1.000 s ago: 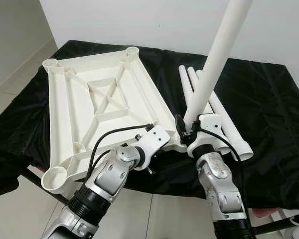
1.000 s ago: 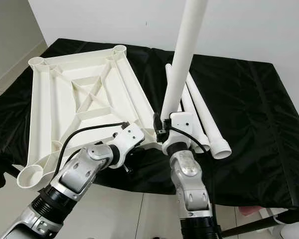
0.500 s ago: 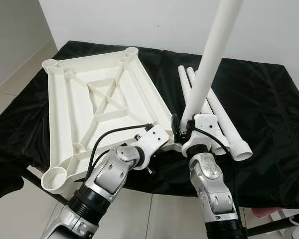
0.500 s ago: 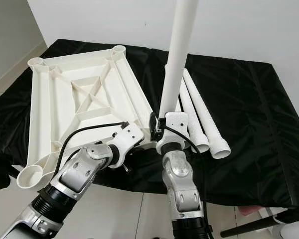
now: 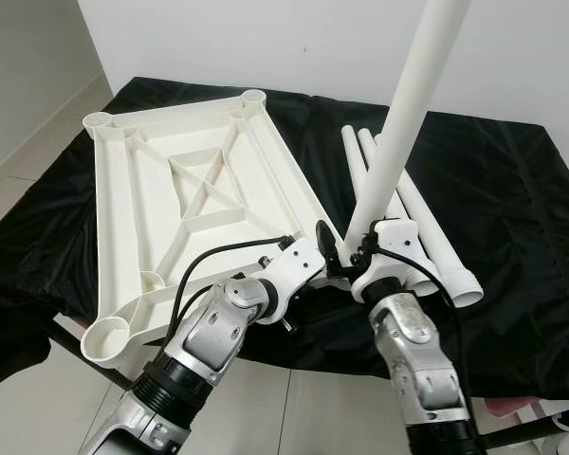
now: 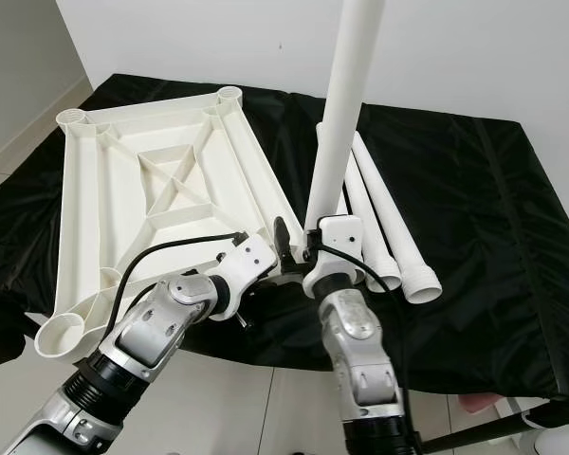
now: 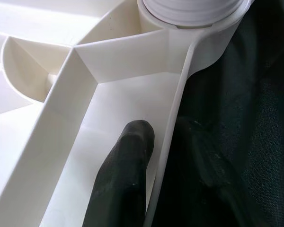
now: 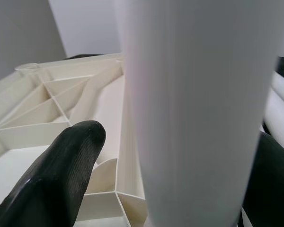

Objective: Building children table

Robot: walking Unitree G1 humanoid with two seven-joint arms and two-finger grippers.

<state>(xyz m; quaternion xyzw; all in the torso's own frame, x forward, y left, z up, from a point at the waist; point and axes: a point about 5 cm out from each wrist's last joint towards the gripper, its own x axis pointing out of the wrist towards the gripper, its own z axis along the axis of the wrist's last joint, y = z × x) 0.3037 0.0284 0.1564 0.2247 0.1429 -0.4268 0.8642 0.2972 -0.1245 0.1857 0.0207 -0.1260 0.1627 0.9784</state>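
Around the white leg tube (image 5: 398,142) near its lower end, the right hand (image 5: 360,254) has its two black fingers (image 8: 57,175) open on either side of it, low and just right of centre in the left eye view. The tube stands nearly upright, leaning slightly toward the upper right, with its foot at the near-right corner socket (image 7: 194,14) of the upturned tabletop (image 5: 180,199); the left wrist view shows a ringed tube end sitting in that socket.

The left hand (image 5: 308,258) pinches the tabletop's thin rim beside that corner, one finger (image 7: 125,175) inside the wall and the other outside against the black cloth (image 5: 512,209) covering the worktop.

Three spare legs (image 5: 408,204) lie side by side on the cloth, right of the tabletop.

The tube looks like hollow rigid plastic: probably light, stiff and smooth, so it may slip or twist in a loose pinch. If gripped this low, its long upper part acts as a lever, so pushing should run straight down its axis. The ribbed tabletop looks stiff but light enough to slide on cloth, so bracing the rim next to the socket seems sensible.
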